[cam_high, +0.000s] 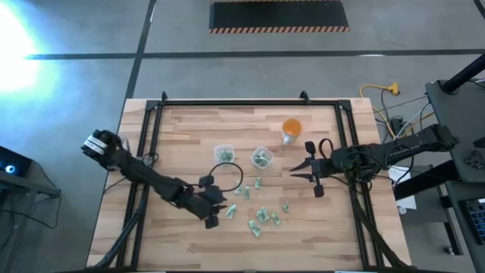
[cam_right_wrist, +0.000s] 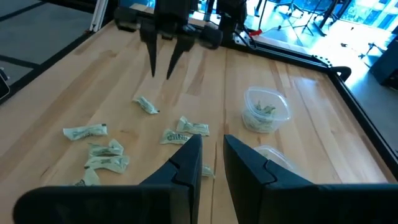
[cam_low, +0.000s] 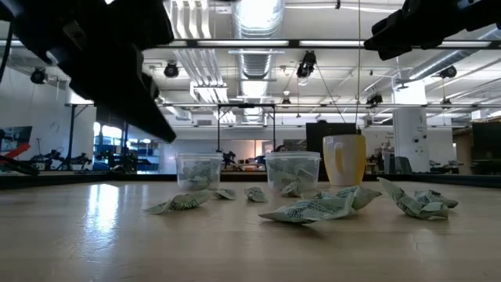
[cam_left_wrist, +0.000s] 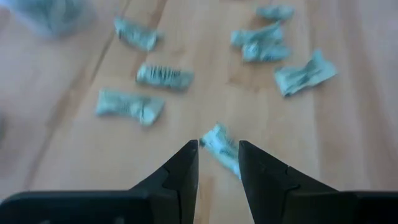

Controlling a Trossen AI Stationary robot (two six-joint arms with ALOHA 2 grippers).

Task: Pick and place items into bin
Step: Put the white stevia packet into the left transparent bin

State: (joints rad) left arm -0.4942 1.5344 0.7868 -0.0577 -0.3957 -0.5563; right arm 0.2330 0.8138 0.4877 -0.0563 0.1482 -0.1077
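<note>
Several small pale green-and-white wrapper items (cam_high: 261, 214) lie scattered on the wooden table (cam_high: 189, 129), right of centre toward its near edge. My left gripper (cam_left_wrist: 217, 146) hangs open just above the table, pointing down at a slant. One item (cam_left_wrist: 214, 138) lies on the wood just beyond its tips, which stand (cam_right_wrist: 161, 76) clear of the nearest piece (cam_right_wrist: 147, 104). My right gripper (cam_right_wrist: 211, 152) waits at the right, raised, narrowly open with nothing between its fingers. Two clear cups (cam_high: 223, 154) (cam_high: 261, 158) hold a few pieces. No bin apart from these cups shows.
An orange cup (cam_high: 292, 129) stands upright behind the clear cups, toward the far right. A black frame (cam_high: 227, 104) borders the table's far and side edges. Bare wood lies at the far left and along the near edge.
</note>
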